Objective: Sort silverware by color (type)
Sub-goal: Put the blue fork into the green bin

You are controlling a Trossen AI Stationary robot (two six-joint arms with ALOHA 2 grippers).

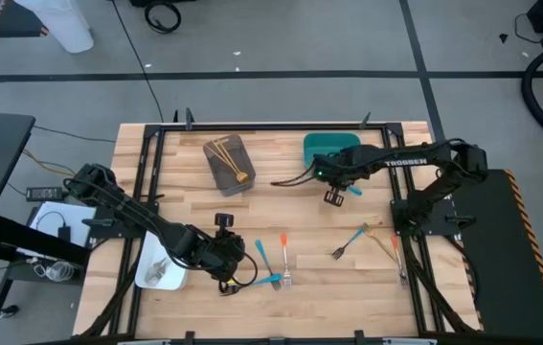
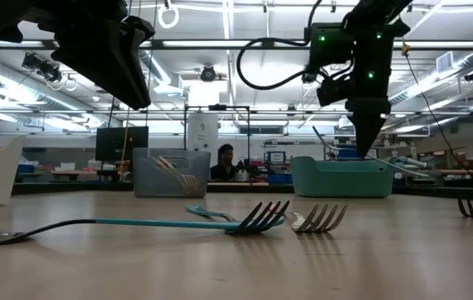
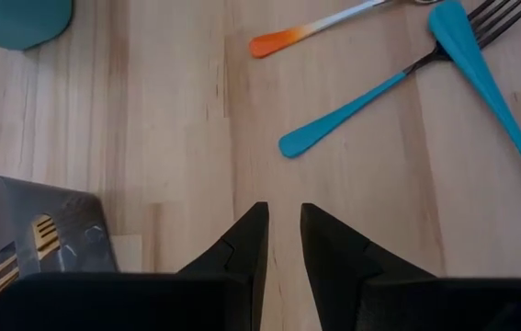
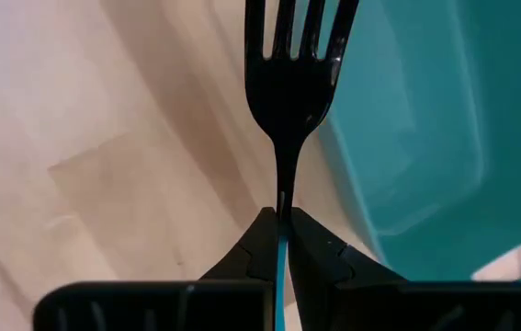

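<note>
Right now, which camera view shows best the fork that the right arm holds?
The right wrist view: the blue-handled fork fills it, pinched between the right fingers. The high view shows only a blue speck by the teal tray. The other views hide it.

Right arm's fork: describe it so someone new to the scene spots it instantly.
Find the teal tray at the table's far edge. Just in front of its near rim hangs the right end effector, shut on a fork with dark tines and a blue handle. Every other loose fork, such as the orange-handled fork, lies flat on the wood; this one is held clear of it.
</note>
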